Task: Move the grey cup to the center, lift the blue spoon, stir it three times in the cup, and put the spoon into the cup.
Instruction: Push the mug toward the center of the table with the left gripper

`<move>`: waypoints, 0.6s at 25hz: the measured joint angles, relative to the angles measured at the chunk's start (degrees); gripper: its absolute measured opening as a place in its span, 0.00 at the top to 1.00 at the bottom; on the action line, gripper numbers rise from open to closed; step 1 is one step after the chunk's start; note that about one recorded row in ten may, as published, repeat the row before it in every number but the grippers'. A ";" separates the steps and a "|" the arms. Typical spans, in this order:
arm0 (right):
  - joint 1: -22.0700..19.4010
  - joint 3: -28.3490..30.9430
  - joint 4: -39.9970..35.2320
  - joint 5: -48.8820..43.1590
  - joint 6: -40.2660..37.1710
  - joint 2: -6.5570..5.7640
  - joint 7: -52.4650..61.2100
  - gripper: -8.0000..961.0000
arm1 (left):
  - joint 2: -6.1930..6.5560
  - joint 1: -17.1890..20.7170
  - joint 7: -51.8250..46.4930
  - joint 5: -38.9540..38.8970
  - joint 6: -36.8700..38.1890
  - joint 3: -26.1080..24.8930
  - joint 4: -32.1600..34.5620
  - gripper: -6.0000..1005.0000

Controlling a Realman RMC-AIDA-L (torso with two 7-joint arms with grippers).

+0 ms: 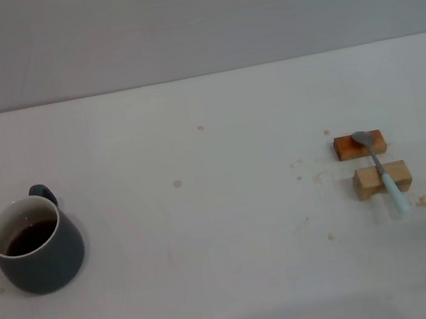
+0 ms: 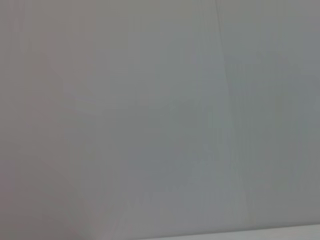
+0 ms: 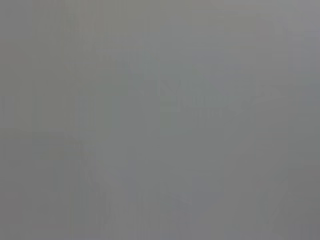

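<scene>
While neither tool shows up anywhere, the grey cup (image 1: 36,244) sits by the desk's (image 1: 210,234) left edge and the blue spoon (image 1: 381,169) lies across two wooden blocks (image 1: 370,161) near the right edge.

Slate grey, pale blue, two browns on white.

I see the grey cup (image 1: 39,252) in dark slate, white inside, dark brown liquid. The blue spoon (image 1: 379,167) shows a pale blue handle and grey metal bowl. One wooden block (image 1: 359,144) reads reddish-orange, the other block (image 1: 382,179) light tan. White table (image 1: 212,250), faint brown specks.
</scene>
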 joint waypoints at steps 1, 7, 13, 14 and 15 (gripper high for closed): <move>-0.08 0.00 0.05 0.00 0.01 0.00 0.02 0.22 | 0.02 -0.36 0.07 -0.09 -0.60 -0.11 0.00 0.28; -0.20 -0.03 0.22 0.00 -0.01 0.00 0.00 0.22 | 0.05 -2.78 0.92 -0.23 -4.71 -1.77 0.12 0.56; -0.26 -0.09 0.26 0.00 -0.02 0.00 0.04 0.22 | 0.04 -5.11 1.09 -0.20 -7.88 -2.27 1.27 0.77; -0.24 -0.09 0.28 0.00 -0.04 0.00 0.05 0.22 | 0.04 -5.11 1.09 -0.20 -7.88 -2.27 1.27 0.80; -0.22 -0.09 0.31 0.00 -0.07 0.00 0.06 0.22 | 0.04 -6.67 1.12 -0.04 -9.06 -2.03 2.73 0.83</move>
